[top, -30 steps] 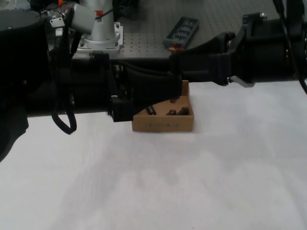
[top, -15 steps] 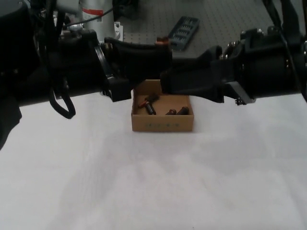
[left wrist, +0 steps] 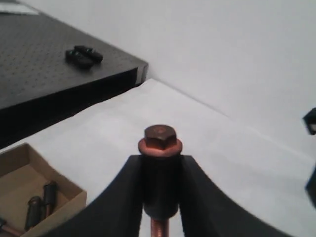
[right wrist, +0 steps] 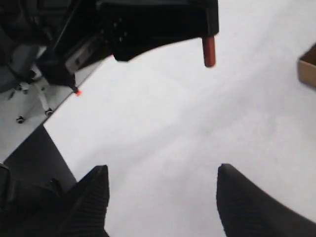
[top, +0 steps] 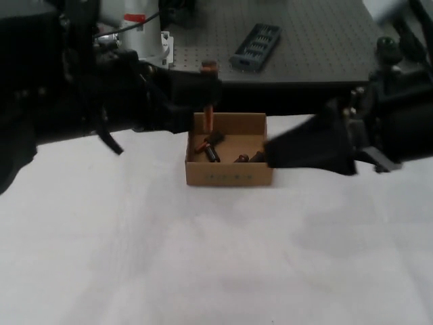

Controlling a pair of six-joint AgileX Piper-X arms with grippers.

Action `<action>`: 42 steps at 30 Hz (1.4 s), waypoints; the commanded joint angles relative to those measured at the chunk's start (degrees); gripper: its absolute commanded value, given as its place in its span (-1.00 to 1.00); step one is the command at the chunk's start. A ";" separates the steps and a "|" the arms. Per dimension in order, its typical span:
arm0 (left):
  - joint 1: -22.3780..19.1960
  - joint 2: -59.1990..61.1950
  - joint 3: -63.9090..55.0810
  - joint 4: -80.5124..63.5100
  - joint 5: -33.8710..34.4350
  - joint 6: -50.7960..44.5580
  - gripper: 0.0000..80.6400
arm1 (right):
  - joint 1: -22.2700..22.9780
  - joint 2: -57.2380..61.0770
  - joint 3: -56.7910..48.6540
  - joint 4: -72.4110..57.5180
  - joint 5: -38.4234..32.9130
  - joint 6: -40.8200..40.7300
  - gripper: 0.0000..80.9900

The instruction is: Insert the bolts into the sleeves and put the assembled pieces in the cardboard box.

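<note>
My left gripper [left wrist: 160,165] is shut on a black sleeve [left wrist: 159,190] with a copper bolt [left wrist: 160,139] through it, its hex head on top and its shank poking out below. In the high view this assembled piece [top: 208,101] hangs upright over the back left corner of the cardboard box [top: 230,178]. Several dark assembled pieces [top: 249,158] lie inside the box. My right gripper [right wrist: 163,197] is open with nothing between its fingers, low over the white cloth just right of the box [right wrist: 308,66]. It faces the left gripper and the bolt's tip [right wrist: 209,51].
White cloth [top: 216,257] covers the bench in front. Behind it runs a dark perforated board [top: 311,40] with a blue-grey bit holder [top: 256,42] and a grey robot base [top: 139,40]. Two small black parts [left wrist: 84,54] lie on that board.
The two grippers were together above the box. The right gripper has let go and pulled back right and down; the left one keeps the assembled piece, now upright over the box's back left corner.
</note>
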 commanded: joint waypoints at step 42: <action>0.84 51.75 -58.42 34.33 -13.34 0.00 -0.32 | -12.82 -0.43 -0.28 13.15 17.29 -16.52 -0.95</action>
